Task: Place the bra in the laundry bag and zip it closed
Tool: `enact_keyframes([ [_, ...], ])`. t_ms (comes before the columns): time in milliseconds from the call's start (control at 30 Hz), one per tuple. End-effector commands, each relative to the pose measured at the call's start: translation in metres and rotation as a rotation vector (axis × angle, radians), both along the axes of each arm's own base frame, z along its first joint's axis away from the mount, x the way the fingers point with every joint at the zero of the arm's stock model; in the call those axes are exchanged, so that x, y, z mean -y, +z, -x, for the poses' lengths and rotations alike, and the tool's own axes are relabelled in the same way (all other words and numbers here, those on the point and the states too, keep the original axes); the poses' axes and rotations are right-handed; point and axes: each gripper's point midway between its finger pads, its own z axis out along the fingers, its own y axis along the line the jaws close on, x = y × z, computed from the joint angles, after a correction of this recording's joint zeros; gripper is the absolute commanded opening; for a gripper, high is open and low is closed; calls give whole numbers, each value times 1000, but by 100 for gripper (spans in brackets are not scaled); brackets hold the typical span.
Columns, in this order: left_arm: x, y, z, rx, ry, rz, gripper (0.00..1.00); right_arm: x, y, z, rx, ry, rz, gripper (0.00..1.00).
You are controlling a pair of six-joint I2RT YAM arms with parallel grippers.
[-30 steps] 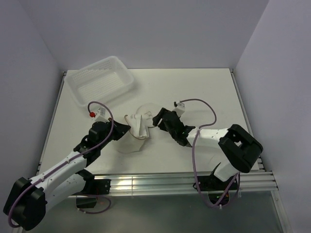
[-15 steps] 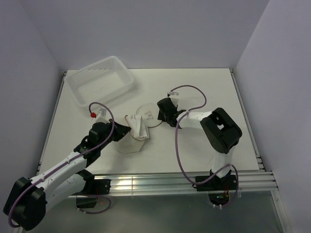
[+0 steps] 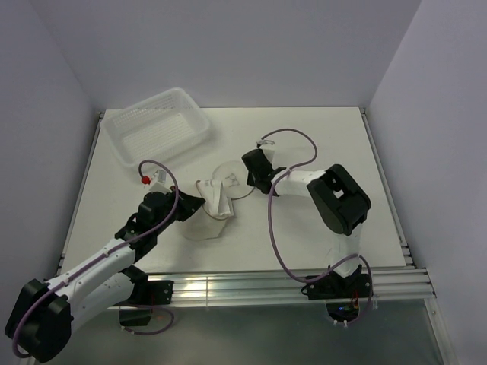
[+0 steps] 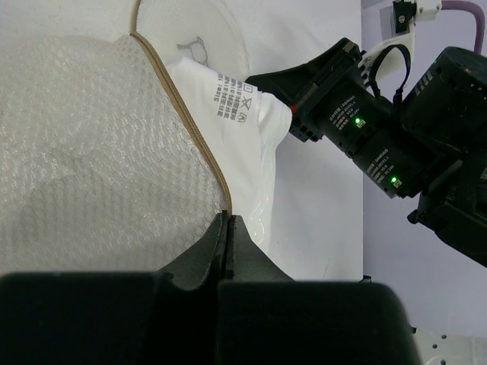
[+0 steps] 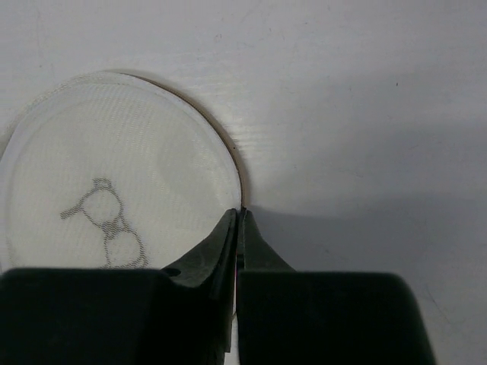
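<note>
The left fingers (image 4: 214,247) are pressed together on the tan zip seam (image 4: 190,129) at the rim of the bag (image 4: 84,152). This pins that side of the mouth, likely so the bag cannot slide on the table (image 5: 365,114). The right fingers (image 5: 222,239) are shut tight too, their tips meeting right on the edge of the bag's round lid (image 5: 106,160), the one with the bra icon. I judge they nip that rim to swing the lid over or to find the zip pull. Between lid and mesh body lies the bra (image 4: 247,144), white, care label up, touching the seam and spilling outward. It looks only half in, so zipping should wait until it is tucked.
</note>
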Motion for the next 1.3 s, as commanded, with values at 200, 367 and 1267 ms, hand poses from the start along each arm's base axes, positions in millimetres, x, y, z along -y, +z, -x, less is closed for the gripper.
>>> enact_keyframes([
  [200,1,43,-7,122,-15,5,0,21,165,7,401,-28,-145,0],
  [367,0,68,-12,164,-10,8,0,37,267,42,567,-2,-192,0],
  [1267,-7,91,-32,196,-39,-49,0,-18,312,121,520,280,-184,0],
])
